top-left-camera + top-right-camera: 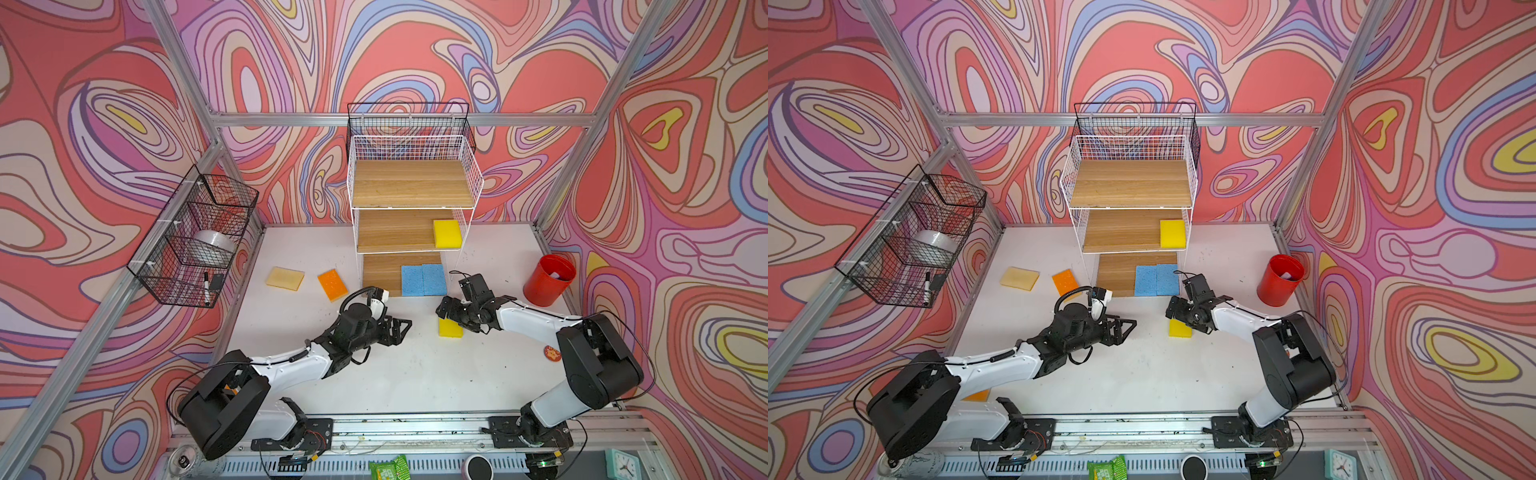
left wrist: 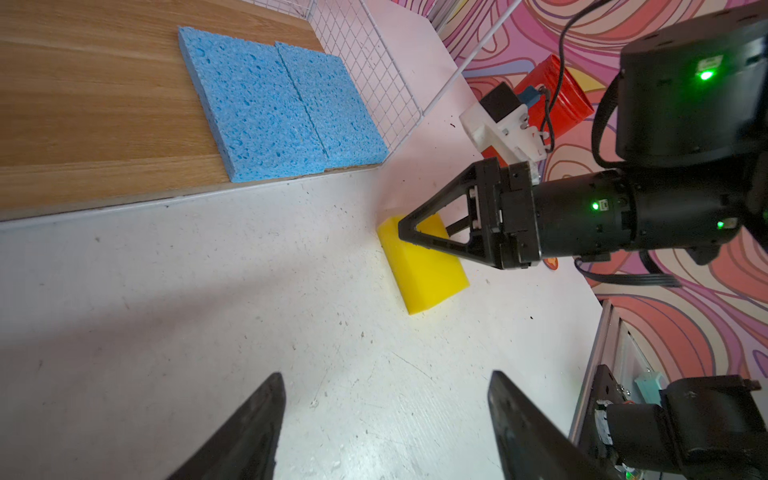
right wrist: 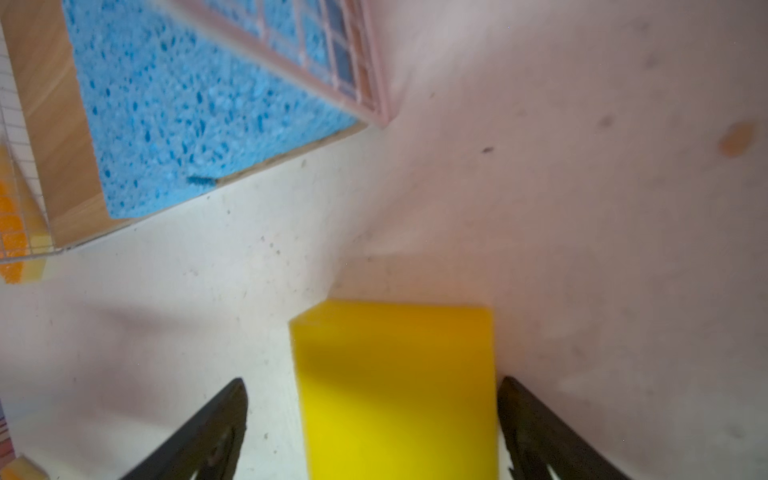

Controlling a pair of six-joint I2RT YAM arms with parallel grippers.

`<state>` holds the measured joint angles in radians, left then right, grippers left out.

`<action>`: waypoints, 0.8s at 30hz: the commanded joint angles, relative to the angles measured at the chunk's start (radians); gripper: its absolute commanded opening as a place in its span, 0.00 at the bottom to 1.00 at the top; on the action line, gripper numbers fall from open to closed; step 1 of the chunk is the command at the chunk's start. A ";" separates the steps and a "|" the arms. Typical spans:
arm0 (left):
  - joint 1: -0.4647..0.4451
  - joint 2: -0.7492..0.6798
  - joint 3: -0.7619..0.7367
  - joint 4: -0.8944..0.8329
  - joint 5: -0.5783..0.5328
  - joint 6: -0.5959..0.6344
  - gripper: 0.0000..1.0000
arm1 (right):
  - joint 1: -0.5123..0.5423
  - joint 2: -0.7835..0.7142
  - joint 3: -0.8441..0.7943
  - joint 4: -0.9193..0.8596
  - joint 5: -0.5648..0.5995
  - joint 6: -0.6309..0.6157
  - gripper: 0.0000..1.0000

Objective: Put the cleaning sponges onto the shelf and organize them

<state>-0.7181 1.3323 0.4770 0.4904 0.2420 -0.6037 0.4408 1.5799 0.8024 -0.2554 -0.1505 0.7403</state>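
Note:
The shelf (image 1: 415, 199) stands at the back of the table. A yellow sponge (image 1: 447, 234) lies on its middle tier, and two blue sponges (image 1: 423, 279) lie side by side on its bottom board. A tan sponge (image 1: 285, 278) and an orange sponge (image 1: 332, 284) rest on the table left of the shelf. Another orange one (image 1: 977, 395) peeks out under the left arm. My right gripper (image 3: 372, 379) is open, its fingers straddling a second yellow sponge (image 3: 395, 382) on the table. My left gripper (image 2: 386, 375) is open and empty, hovering left of that sponge (image 2: 424, 270).
A red cup (image 1: 548, 280) stands at the right edge. A small round disc (image 1: 552, 354) lies by the right arm. A black wire basket hangs on the left frame, and another (image 1: 409, 124) hangs behind the shelf's top.

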 commanded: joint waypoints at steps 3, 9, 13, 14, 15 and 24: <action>0.005 0.013 0.024 -0.071 -0.011 -0.004 0.47 | 0.027 -0.039 -0.010 -0.035 -0.005 0.057 0.98; -0.026 0.073 0.075 -0.091 -0.024 -0.013 0.39 | 0.028 -0.143 -0.029 -0.067 0.017 0.039 0.98; -0.084 0.137 0.140 -0.115 -0.051 -0.010 0.42 | 0.027 -0.216 -0.046 -0.096 0.031 0.016 0.98; -0.094 0.159 0.160 -0.118 -0.054 -0.017 0.42 | 0.027 -0.236 -0.051 -0.106 0.039 0.008 0.98; -0.098 0.182 0.174 -0.110 -0.047 -0.032 0.42 | 0.026 -0.259 -0.056 -0.117 0.047 -0.001 0.98; -0.151 0.340 0.329 -0.179 -0.096 -0.080 0.40 | -0.148 -0.434 -0.134 -0.179 -0.022 -0.074 0.98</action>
<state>-0.8467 1.6447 0.7578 0.3588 0.1883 -0.6525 0.3565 1.1873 0.7029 -0.3969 -0.1364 0.7116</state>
